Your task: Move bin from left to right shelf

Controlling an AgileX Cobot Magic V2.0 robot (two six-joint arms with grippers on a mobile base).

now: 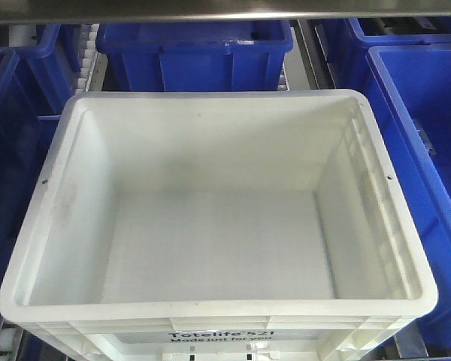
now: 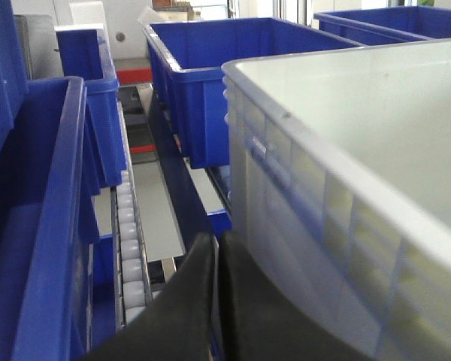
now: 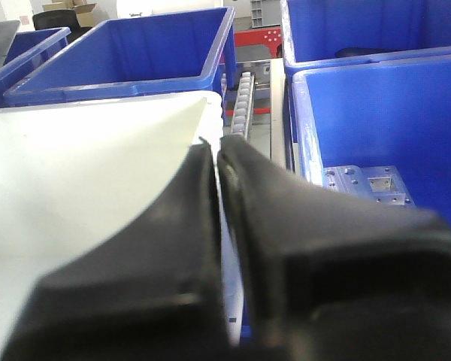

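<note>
The white bin (image 1: 218, 226) fills the front view, empty, with its black "Totelife 521" print at the bottom edge. My left gripper (image 2: 216, 242) sits at the bin's (image 2: 346, 173) near left corner, fingers pressed together on nothing. My right gripper (image 3: 216, 147) is shut on the bin's right wall (image 3: 219, 226), one finger over the white inside (image 3: 83, 173), the other outside. The right shelf shows as a steel crossbar (image 1: 210, 11) and white roller tracks (image 2: 128, 226). Neither gripper appears in the front view.
Dark blue crates crowd the bin on all sides: one behind (image 1: 195, 49), one at the left (image 1: 11, 143), one at the right (image 1: 428, 150) holding a metal part (image 3: 368, 184). Rollers (image 3: 242, 105) run between the crates.
</note>
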